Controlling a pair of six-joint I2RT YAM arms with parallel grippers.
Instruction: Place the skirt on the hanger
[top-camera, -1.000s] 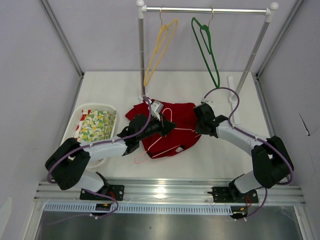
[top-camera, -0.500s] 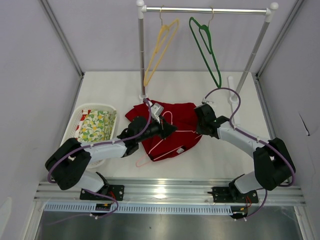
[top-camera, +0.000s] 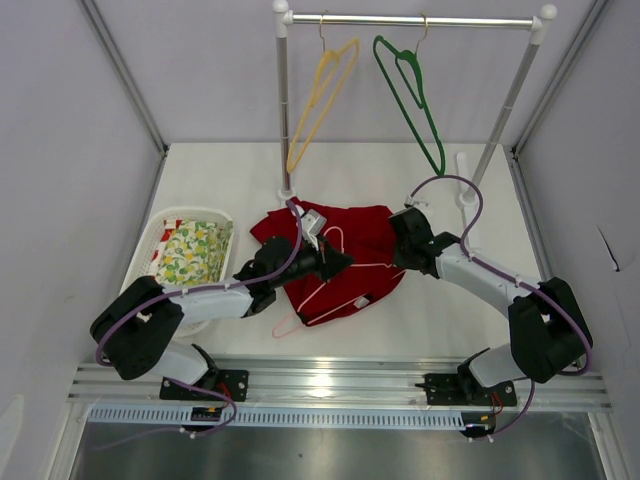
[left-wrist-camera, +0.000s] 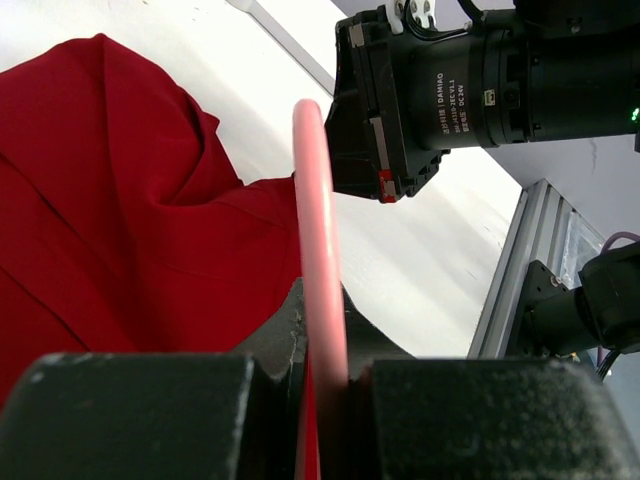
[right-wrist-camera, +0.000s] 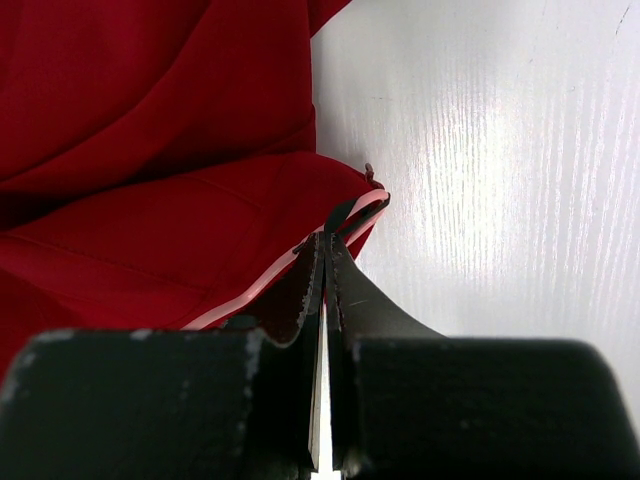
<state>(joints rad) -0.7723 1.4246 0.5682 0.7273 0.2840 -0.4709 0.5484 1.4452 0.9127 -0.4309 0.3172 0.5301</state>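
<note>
Softly rumpled red skirt (top-camera: 365, 238), pink hanger (left-wrist-camera: 318, 220)

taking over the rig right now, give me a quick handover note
left gripper: shut on the hanger, over the skirt.
right gripper: shut, tips at the skirt's right edge where one hanger end sits; unclear whether it pinches cloth.
things: skirt lies crumpled on the table, hanger across it, hook toward the far edge.
done: hanger gripped and brought to the skirt.
left: skirt is not on the hanger yet; work it on.
</note>
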